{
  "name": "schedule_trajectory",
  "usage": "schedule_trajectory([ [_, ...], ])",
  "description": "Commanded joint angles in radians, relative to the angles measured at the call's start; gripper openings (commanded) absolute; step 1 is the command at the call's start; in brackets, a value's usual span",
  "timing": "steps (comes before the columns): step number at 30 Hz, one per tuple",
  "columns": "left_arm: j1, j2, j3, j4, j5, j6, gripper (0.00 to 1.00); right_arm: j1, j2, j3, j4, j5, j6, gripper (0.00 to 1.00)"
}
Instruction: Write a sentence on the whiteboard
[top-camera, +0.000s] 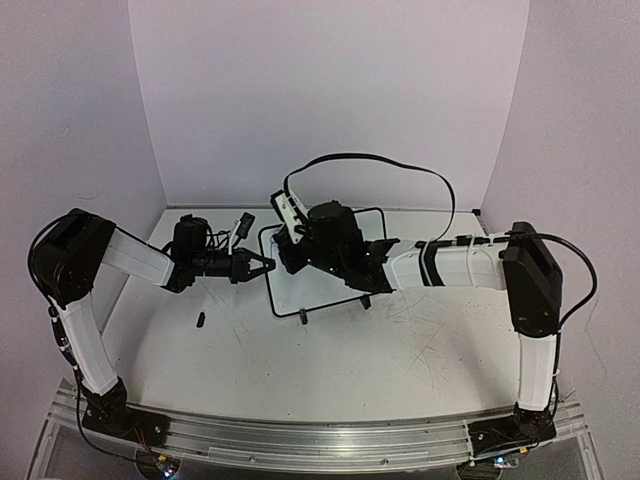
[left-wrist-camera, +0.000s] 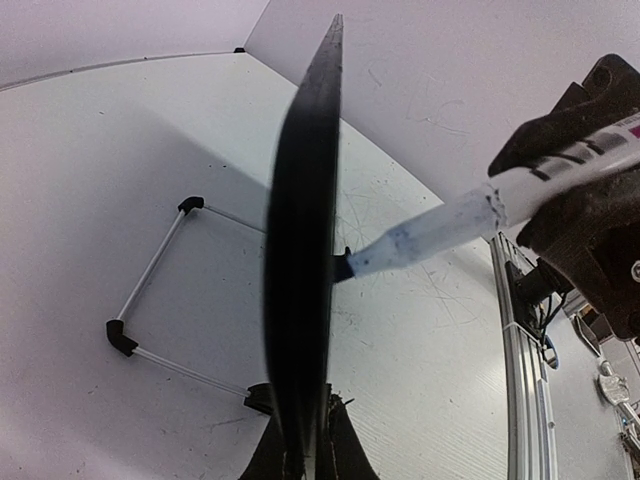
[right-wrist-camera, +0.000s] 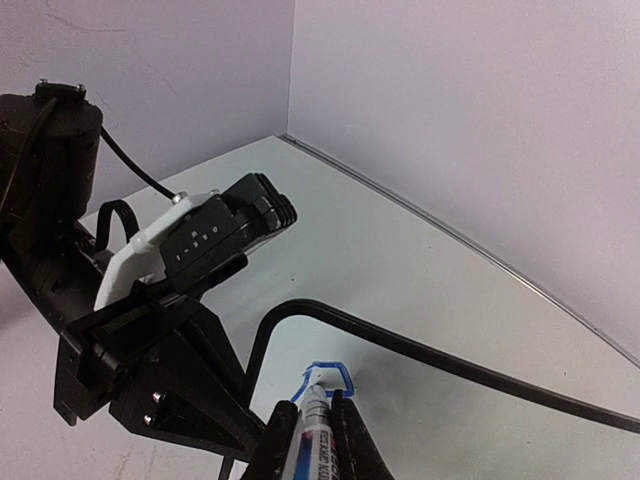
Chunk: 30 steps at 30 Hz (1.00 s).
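The whiteboard (top-camera: 318, 288) stands tilted on the table, white with a thin black frame. My left gripper (top-camera: 262, 266) is shut on its left edge; in the left wrist view the board (left-wrist-camera: 300, 250) is seen edge-on between my fingers (left-wrist-camera: 345, 455). My right gripper (right-wrist-camera: 318, 412) is shut on a white marker (right-wrist-camera: 320, 440) with a blue tip. The tip touches the board near its top-left corner. Of the sentence, only one blue looped stroke (right-wrist-camera: 340, 368) shows. The marker (left-wrist-camera: 450, 222) also shows in the left wrist view, pressing on the board's face.
A small black cap (top-camera: 200, 320) lies on the table left of the board. The board's wire stand (left-wrist-camera: 150, 300) reaches out behind it. A black cable (top-camera: 400, 163) arches over my right arm. Purple walls close the back and sides. An aluminium rail (left-wrist-camera: 520, 380) runs along the near edge.
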Motion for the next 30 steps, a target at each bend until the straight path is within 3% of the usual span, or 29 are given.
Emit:
schedule_trajectory([
  [1,0.006,-0.022,0.026,-0.035,-0.083,0.039,0.0,-0.006,-0.07,-0.022,0.041,-0.07,0.026,0.0],
  [8,0.006,-0.026,0.025,-0.036,-0.084,0.04,0.0,-0.039,-0.189,-0.162,0.069,-0.069,0.049,0.0],
  [30,0.006,-0.023,0.029,-0.042,-0.081,0.041,0.0,-0.041,-0.076,-0.078,0.066,-0.096,0.033,0.0],
])
